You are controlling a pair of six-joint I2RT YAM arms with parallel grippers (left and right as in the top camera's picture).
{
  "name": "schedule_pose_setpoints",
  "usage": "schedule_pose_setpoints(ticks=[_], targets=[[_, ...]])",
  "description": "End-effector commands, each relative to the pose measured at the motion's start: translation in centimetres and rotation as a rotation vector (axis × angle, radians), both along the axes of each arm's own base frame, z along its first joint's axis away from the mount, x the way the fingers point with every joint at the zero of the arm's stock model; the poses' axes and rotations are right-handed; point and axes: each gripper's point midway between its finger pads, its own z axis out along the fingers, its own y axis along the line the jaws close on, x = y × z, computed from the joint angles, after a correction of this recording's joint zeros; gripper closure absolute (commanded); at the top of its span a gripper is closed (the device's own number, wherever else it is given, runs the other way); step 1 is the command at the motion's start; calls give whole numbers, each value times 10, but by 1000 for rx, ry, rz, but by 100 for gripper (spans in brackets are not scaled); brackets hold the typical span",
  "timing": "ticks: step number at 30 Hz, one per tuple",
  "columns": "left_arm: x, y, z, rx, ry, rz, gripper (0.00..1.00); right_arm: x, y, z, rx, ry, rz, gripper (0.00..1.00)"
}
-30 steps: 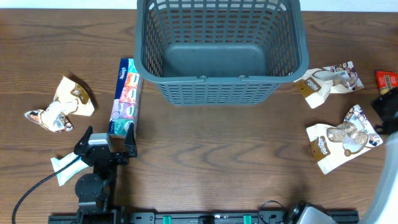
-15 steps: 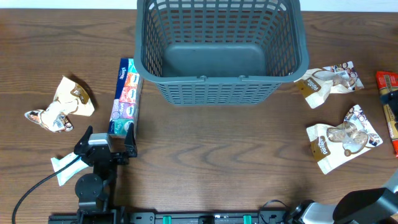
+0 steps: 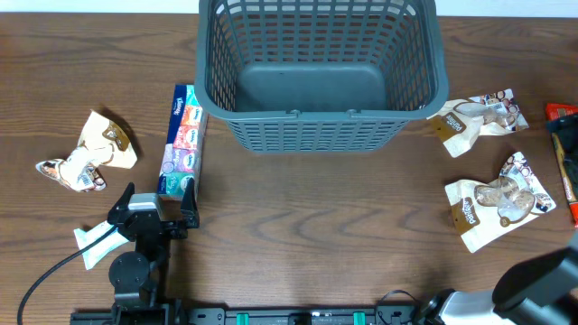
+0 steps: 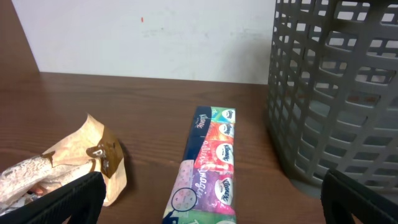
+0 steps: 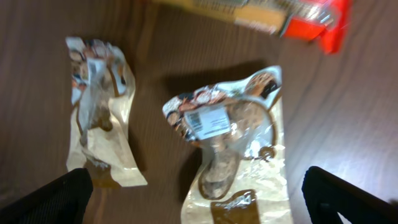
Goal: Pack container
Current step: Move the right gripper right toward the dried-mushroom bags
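The container (image 3: 321, 135) is a large grey-blue slotted basket at the back centre, and it is empty; its wall (image 4: 336, 93) fills the right of the left wrist view. A colourful tissue pack (image 3: 181, 140) lies left of it. My left gripper (image 3: 155, 200) is held open above the table just short of that tissue pack (image 4: 208, 162). Two beige snack packets (image 3: 479, 116) (image 3: 499, 199) lie on the right. My right gripper (image 5: 199, 186) hovers open above both, the upper packet (image 5: 93, 106) and the lower one (image 5: 230, 143). The right arm (image 3: 542, 284) shows blurred at the bottom right.
A crumpled beige packet (image 3: 86, 153) lies at the far left, also visible at the left wrist view's edge (image 4: 68, 165). A red-orange packet (image 3: 562, 113) sits at the right table edge (image 5: 292, 15). A white scrap (image 3: 90, 242) and a cable lie by the left arm.
The right arm has shifted and come a little lower at the right edge, uncovering more of the red-orange packet. The left arm and all objects have stayed put.
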Motion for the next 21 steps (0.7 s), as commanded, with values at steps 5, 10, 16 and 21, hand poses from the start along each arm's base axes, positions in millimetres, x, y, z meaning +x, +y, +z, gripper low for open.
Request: schedule_pose_setpoints(ticks=[5, 10, 16, 21], targets=[[-1, 0, -15, -3, 46, -1, 2, 4, 21, -54, 99, 164, -93, 1], [-1, 0, -15, -3, 46, -1, 1, -11, 24, -75, 100, 287, -202, 1], [-1, 0, -15, -3, 46, -1, 1, -27, 20, -77, 81, 353, -236, 1], [-1, 0, -15, -3, 46, -1, 1, -33, 22, -88, 87, 385, -188, 1]])
